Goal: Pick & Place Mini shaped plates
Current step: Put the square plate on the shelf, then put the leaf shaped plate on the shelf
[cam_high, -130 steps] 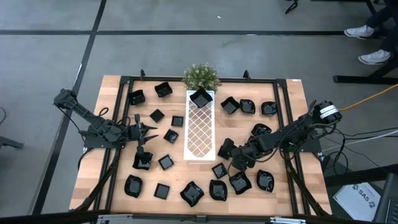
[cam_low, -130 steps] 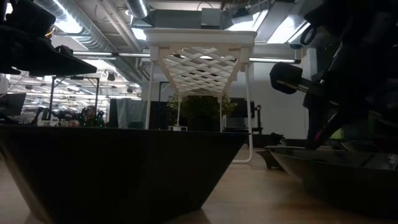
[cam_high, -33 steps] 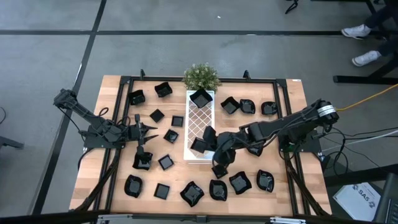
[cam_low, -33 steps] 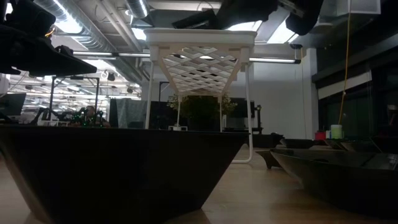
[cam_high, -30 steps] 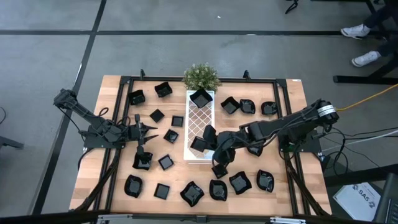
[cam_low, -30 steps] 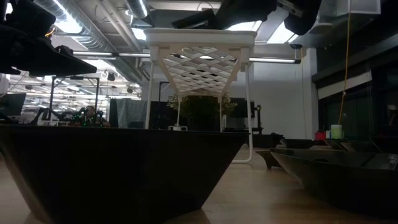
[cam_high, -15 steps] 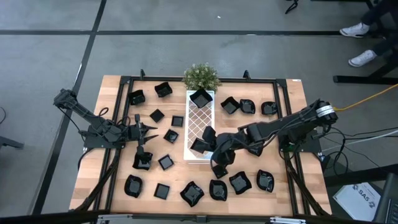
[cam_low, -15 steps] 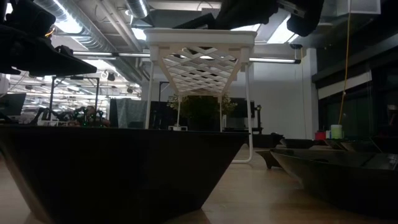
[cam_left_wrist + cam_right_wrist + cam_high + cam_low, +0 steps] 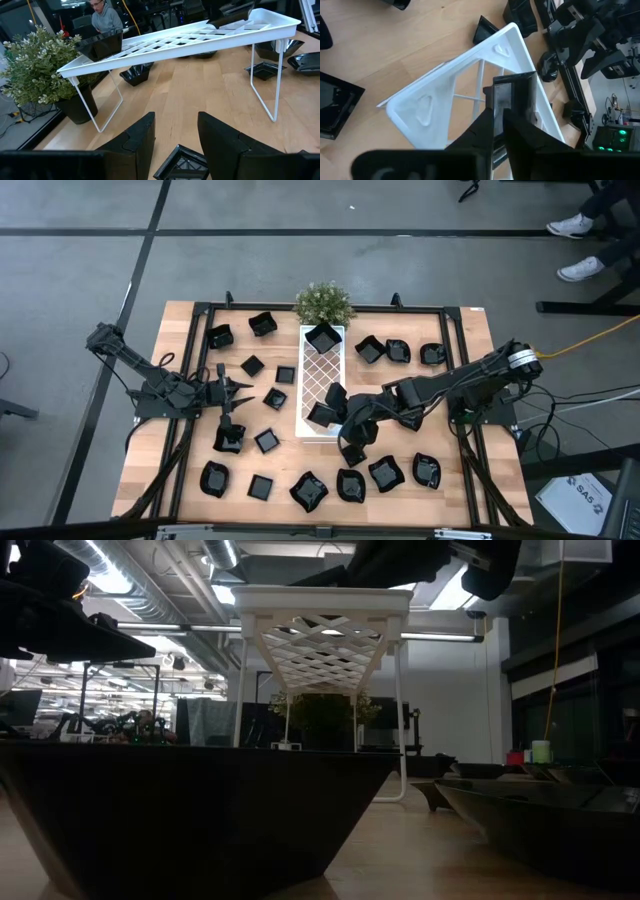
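High view: right gripper (image 9: 333, 408) sits over the near end of the white tray (image 9: 322, 380), on a black square dish (image 9: 324, 413) resting there. Right wrist view: its fingers (image 9: 492, 131) stand nearly together, pinching that dish's rim; gap very narrow, grip looks loosening but I cannot tell. Second dish (image 9: 323, 336) sits at the tray's far end by the plant (image 9: 322, 302). Left gripper (image 9: 240, 388) waits over the table's left side, fingers (image 9: 145, 135) parted, holding nothing, a small dish (image 9: 183, 162) below them. Other mini plates (image 9: 262, 441) lie scattered on the table (image 9: 180, 330) around the tray.
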`<act>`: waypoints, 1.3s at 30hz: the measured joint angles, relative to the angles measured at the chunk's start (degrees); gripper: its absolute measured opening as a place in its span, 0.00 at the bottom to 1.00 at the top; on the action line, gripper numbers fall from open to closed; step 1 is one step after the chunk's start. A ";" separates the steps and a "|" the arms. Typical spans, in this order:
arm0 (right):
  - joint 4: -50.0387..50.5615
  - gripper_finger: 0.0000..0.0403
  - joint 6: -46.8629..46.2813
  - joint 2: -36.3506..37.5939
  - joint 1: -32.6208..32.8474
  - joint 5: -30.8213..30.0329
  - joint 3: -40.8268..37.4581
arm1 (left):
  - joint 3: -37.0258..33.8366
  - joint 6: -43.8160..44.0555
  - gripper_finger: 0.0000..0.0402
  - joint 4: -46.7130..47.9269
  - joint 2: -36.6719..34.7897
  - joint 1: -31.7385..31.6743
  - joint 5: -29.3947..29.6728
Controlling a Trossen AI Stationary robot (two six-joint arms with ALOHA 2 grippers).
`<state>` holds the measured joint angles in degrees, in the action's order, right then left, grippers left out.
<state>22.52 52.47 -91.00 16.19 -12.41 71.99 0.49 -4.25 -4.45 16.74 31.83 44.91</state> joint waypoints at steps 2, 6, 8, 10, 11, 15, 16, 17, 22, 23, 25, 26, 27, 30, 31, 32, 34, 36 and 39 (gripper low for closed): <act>0.00 0.14 0.02 0.00 0.00 0.00 0.00 | 0.02 0.02 0.36 0.00 0.00 -0.02 0.00; 0.00 0.19 0.00 0.00 0.00 0.20 0.00 | 0.00 0.00 0.36 0.00 -0.01 0.00 0.00; 0.00 0.20 -0.31 0.00 0.00 1.17 0.00 | 0.02 0.00 0.36 0.01 0.00 -0.02 0.00; 0.00 0.22 -2.28 -0.02 0.00 2.65 0.00 | 0.02 0.02 0.36 0.00 0.00 0.01 0.00; 0.00 0.23 -3.63 -0.02 0.00 3.26 0.00 | 0.02 -0.01 0.36 0.02 -0.01 -0.01 0.00; 1.22 0.26 -7.03 0.06 0.15 4.05 0.00 | 0.01 0.01 0.36 0.01 0.01 -0.02 0.00; 1.88 0.27 -7.09 0.24 0.15 4.22 0.00 | 0.00 0.01 0.36 0.01 0.01 -0.01 0.00; 2.21 0.28 -7.09 0.42 0.15 4.55 0.00 | 0.02 0.01 0.36 0.00 0.01 -0.02 0.00; 2.82 0.29 -7.29 1.85 0.20 4.65 0.00 | 0.00 0.01 0.36 0.00 0.01 -0.01 0.00; 3.05 0.29 -7.49 2.15 0.20 4.65 0.00 | 0.01 0.02 0.36 0.01 0.00 -0.02 0.00; 4.45 0.29 -8.11 2.82 0.20 4.61 0.00 | 0.00 0.02 0.36 0.01 0.01 0.00 0.00; 4.91 0.29 -8.88 3.24 0.20 4.53 0.00 | 0.00 0.01 0.36 0.00 0.00 0.00 0.00; 5.79 0.29 -9.84 3.61 0.20 4.55 0.00 | 0.02 -0.01 0.36 0.00 -0.01 -0.02 0.00; 9.28 0.29 -13.06 4.49 0.20 4.50 0.00 | 0.02 0.00 0.36 0.05 0.01 0.00 0.00; 10.62 0.29 -14.10 4.73 0.20 4.47 0.00 | 0.01 0.01 0.36 0.00 -0.01 -0.01 0.00; 11.48 0.29 -15.14 5.08 0.20 4.38 0.00 | 0.01 -0.01 0.36 0.01 0.01 -0.01 0.00; 14.11 0.29 -17.09 5.86 0.20 4.10 0.00 | 0.01 0.02 0.36 -0.01 -0.01 -0.01 0.00; 16.11 0.29 -18.56 6.67 0.20 3.98 0.00 | 0.01 0.01 0.36 0.04 0.01 -0.01 0.00; 19.34 0.29 -21.37 7.89 0.18 3.87 0.00 | 0.02 0.01 0.36 0.02 0.01 0.00 0.00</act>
<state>41.86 31.10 -83.12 16.37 -8.54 71.99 0.51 -4.23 -4.43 16.75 31.83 44.91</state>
